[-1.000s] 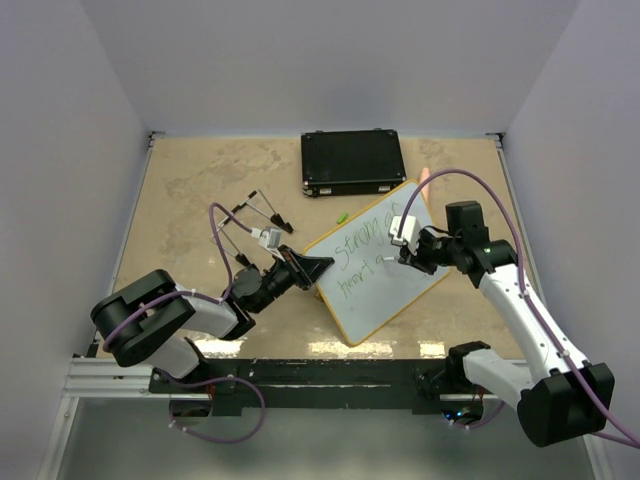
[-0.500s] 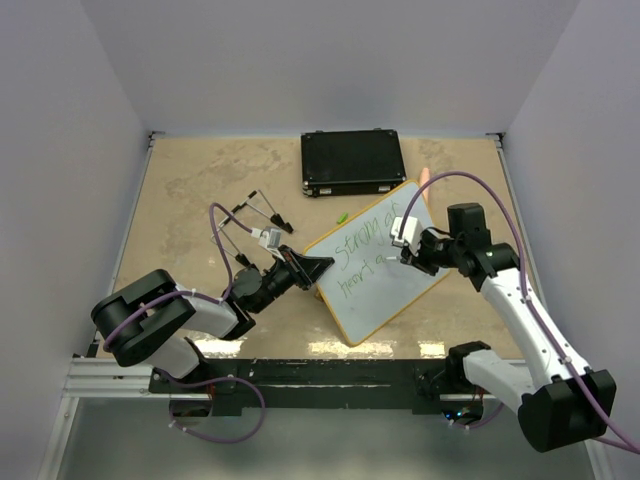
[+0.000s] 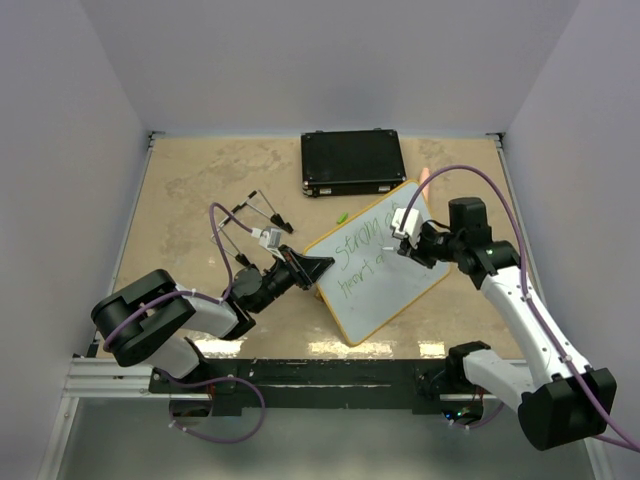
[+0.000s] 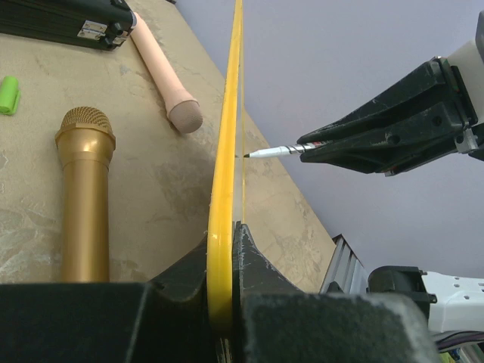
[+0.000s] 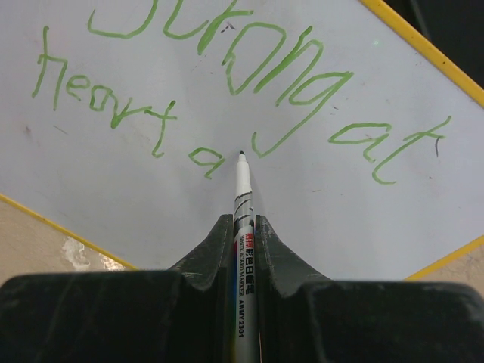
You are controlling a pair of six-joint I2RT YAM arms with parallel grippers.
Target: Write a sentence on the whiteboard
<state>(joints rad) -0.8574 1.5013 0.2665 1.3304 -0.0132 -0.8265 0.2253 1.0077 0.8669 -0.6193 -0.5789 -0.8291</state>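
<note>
Marker work is pictured on a whiteboard (image 3: 385, 268) that is held at a slant near the middle of the table (image 3: 190, 190). Its yellow rim is pinched at one corner between the closed fingers of the left gripper (image 4: 224, 243). A thin marker (image 5: 243, 204) is clamped between the fingers of the right gripper (image 5: 242, 224). Its fine tip is set against, or just off, the white face beside a lone green "a"; contact cannot be settled from either wrist view.

The sentence (image 5: 242, 98), in thin green strokes on two lines, reads "Strong at" over "heart a" and is judged unfinished. Light, even pressure is called for on the next letter, since the glossy, rigid panel looks braced at one corner only and could be pushed back or twisted. Wet ink should not be brushed.

Behind the board, a gold metal microphone (image 4: 85, 204), a smooth pink cylinder (image 4: 168, 76) and a black case (image 3: 352, 162) are seen on the mottled tan surface.
</note>
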